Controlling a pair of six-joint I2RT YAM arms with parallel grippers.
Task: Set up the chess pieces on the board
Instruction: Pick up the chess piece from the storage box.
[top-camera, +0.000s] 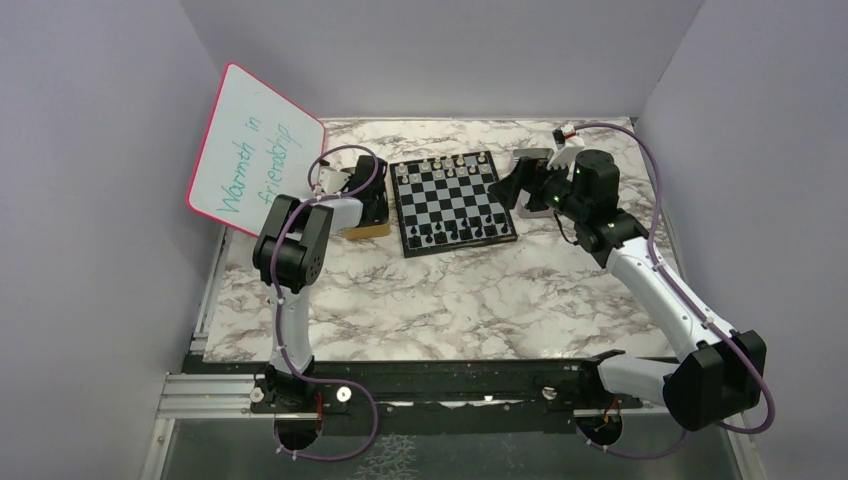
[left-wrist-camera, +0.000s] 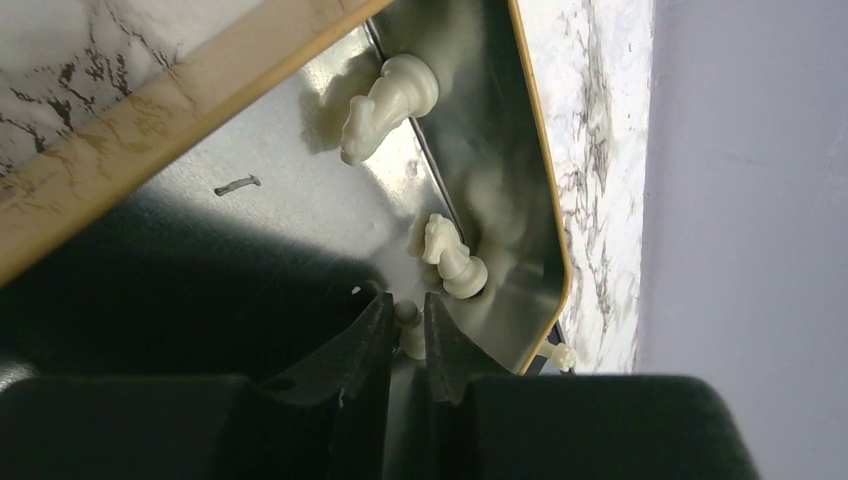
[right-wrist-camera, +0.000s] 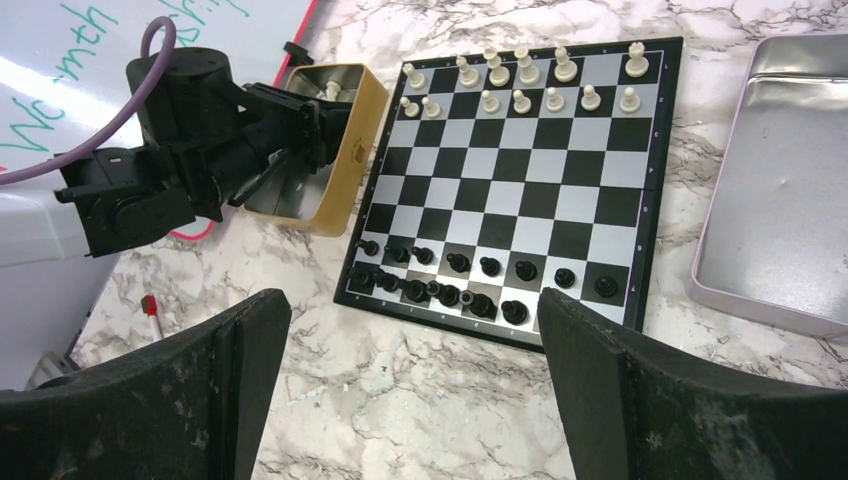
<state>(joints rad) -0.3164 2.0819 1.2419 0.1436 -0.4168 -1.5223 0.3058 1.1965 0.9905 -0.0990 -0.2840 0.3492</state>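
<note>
Well, left jaws sit narrow around a pale pawn (left-wrist-camera: 408, 338) at bottom centre; firm grip or not, cannot tell. A knight (left-wrist-camera: 452, 262) lies just upper right and the tin (left-wrist-camera: 520, 210) wall is close. The lift may snag either, or the pawn slips off the tips. Right jaws gape, holding nothing. The board (right-wrist-camera: 520, 190) is mid-frame, pale rows incomplete.

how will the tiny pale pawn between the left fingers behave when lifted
Probably rigid and light: the pawn is tiny. Its rounded body may twist or slip in the left gripper. If dropped, it would likely skid on the shiny tin.
</note>
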